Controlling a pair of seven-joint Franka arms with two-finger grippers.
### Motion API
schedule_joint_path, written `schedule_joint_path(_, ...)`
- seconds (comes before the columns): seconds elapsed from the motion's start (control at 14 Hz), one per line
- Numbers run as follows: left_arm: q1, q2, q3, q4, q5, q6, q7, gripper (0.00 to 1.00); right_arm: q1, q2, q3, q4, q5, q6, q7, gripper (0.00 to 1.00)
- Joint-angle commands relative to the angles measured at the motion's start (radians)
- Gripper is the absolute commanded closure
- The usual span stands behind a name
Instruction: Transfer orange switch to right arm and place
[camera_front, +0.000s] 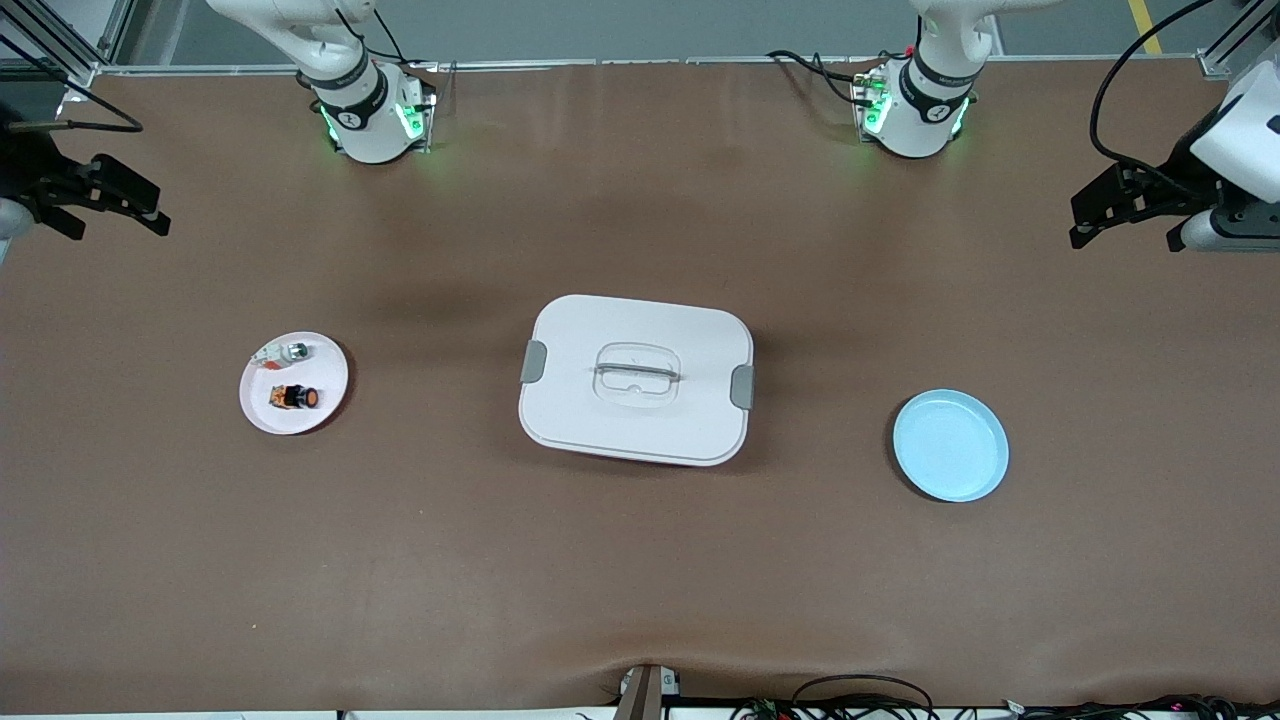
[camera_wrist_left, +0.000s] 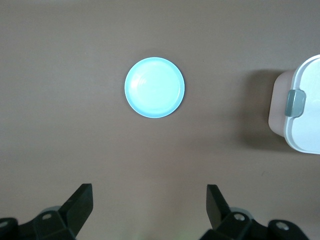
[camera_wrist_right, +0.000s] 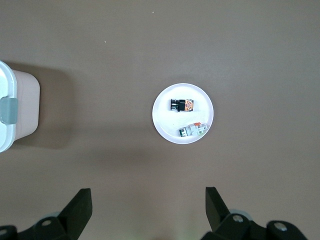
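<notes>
Front view, starting at nine o'clock: the right hand (camera_wrist_right: 148, 195) hangs high over the right arm's end of the desk (camera_front: 640, 580), fingers (camera_wrist_right: 82, 200) spread wide and gripping nothing. Below it sits the white plate (camera_front: 262, 410), and on it the orange switch (camera_front: 296, 398), lying on its side at six o'clock of the plate. The silvery-white part (camera_front: 282, 352) is at about eleven, close by but not touching.

That's the pick to get right. I'd come straight down and close across the black body rather than the round face. It should stay at the six o'clock end, so the fingers don't nudge the neighbour. The plate is light and may skid if clipped.

Dead centre, the lidded white box (camera_front: 636, 380), grey clips shut. At about four o'clock of it, well apart, is the empty blue plate (camera_front: 950, 480). The left hand (camera_wrist_left: 150, 192) hovers over that end, fingers likewise wide apart, and waits.

The desk is a brown matte mat, slightly rippled at six o'clock. Cables trail along that edge, with metal framing at the twelve o'clock corners.
</notes>
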Motion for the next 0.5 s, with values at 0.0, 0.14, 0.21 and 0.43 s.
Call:
schedule_joint_path(0.0,0.002,-0.007,-0.006,0.008,-0.008,-0.003,-0.021,0.0,-0.005,-0.011,0.002,0.007,0.015,-0.031,0.014,0.0)
schedule_joint_path(0.14,0.004,-0.007,-0.005,0.008,-0.002,-0.008,-0.021,0.0,-0.004,-0.011,0.002,0.013,0.017,-0.043,0.067,0.0)
schedule_joint_path(0.21,0.002,-0.007,-0.005,0.008,0.0,-0.011,-0.021,0.0,-0.001,-0.009,0.004,0.021,0.015,-0.049,0.099,0.0)
schedule_joint_path(0.43,0.002,-0.007,-0.006,0.008,0.002,-0.016,-0.021,0.0,-0.001,0.003,0.005,0.055,0.014,-0.058,0.092,0.0)
